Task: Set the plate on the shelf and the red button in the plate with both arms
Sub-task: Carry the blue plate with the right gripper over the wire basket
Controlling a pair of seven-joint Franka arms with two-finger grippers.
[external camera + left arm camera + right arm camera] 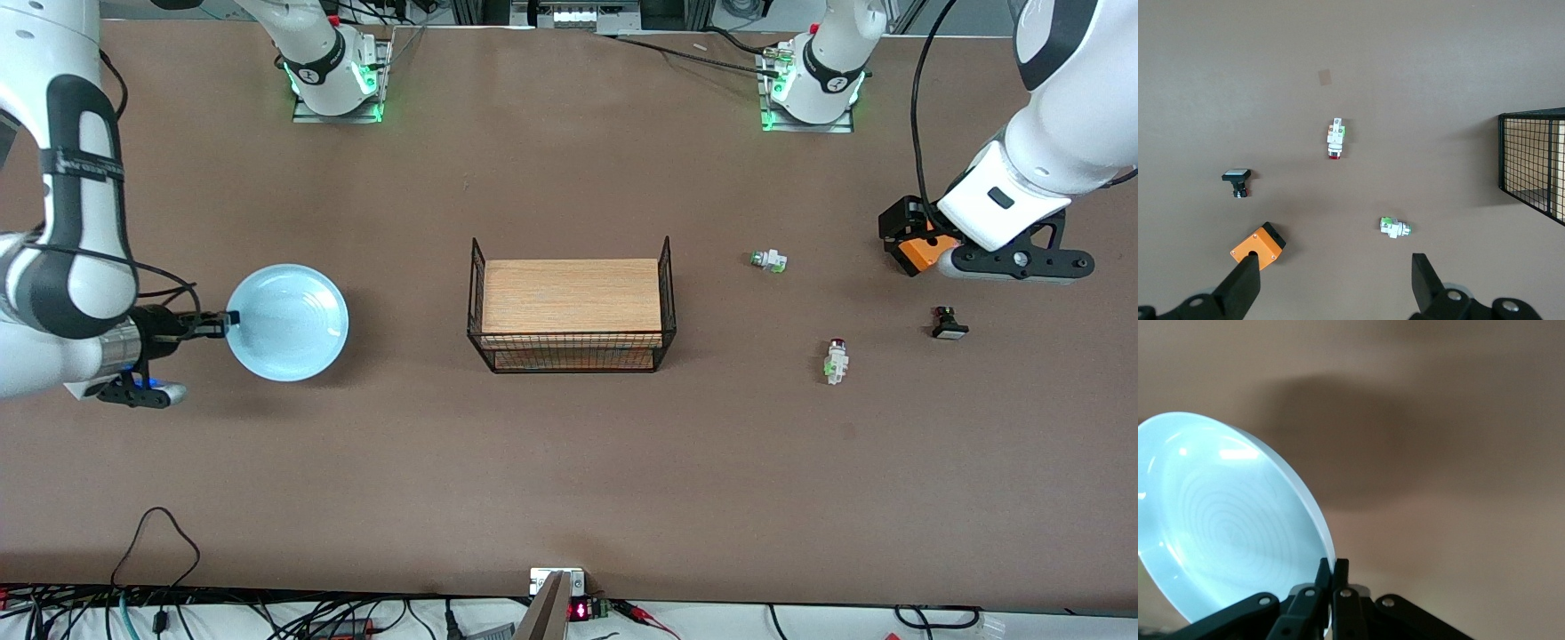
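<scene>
My right gripper (pixel 228 318) is shut on the rim of the pale light-blue plate (pixel 286 322) at the right arm's end of the table. The right wrist view shows the fingers (pixel 1324 572) pinching the plate's edge (pixel 1231 520), with the plate tilted and its shadow on the table. The red button (pixel 836 360) lies on its side on the table, between the wire rack and the left arm's end. It also shows in the left wrist view (pixel 1335 138). My left gripper (pixel 902 227) is open and empty (pixel 1335 267), up over the table beside an orange box.
A black wire rack (pixel 571 354) holding a wooden board stands mid-table. An orange box (pixel 920 253) lies under my left gripper. A green-capped white button (pixel 769 260) and a black button (pixel 949 324) lie near the red button. Cables run along the table edge nearest the camera.
</scene>
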